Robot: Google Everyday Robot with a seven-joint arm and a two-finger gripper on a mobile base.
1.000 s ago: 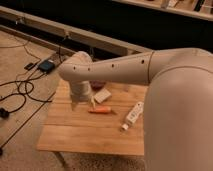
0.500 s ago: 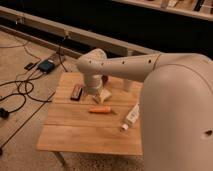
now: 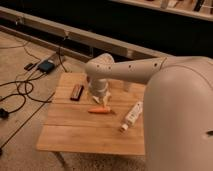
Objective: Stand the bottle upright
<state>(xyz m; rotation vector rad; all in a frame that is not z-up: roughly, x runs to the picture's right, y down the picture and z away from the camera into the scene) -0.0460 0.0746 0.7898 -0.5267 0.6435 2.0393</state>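
The bottle [image 3: 132, 114] is small, slim and white. It lies on its side on the right part of the wooden table [image 3: 75, 135], with its narrower cap end pointing toward the front edge. My gripper [image 3: 101, 99] hangs at the end of the white arm [image 3: 125, 72] over the middle of the table. It is to the left of the bottle and apart from it, just above an orange object [image 3: 100, 111].
A flat dark object [image 3: 76, 92] lies on the table's left side. Cables [image 3: 20, 92] and a small dark box [image 3: 46, 66] lie on the floor at left. A low ledge [image 3: 75, 37] runs behind the table. The arm's large white body [image 3: 180, 125] fills the right.
The arm and gripper have moved right across the table toward its middle, uncovering the dark object on the left. The bottle and the orange object have not moved.
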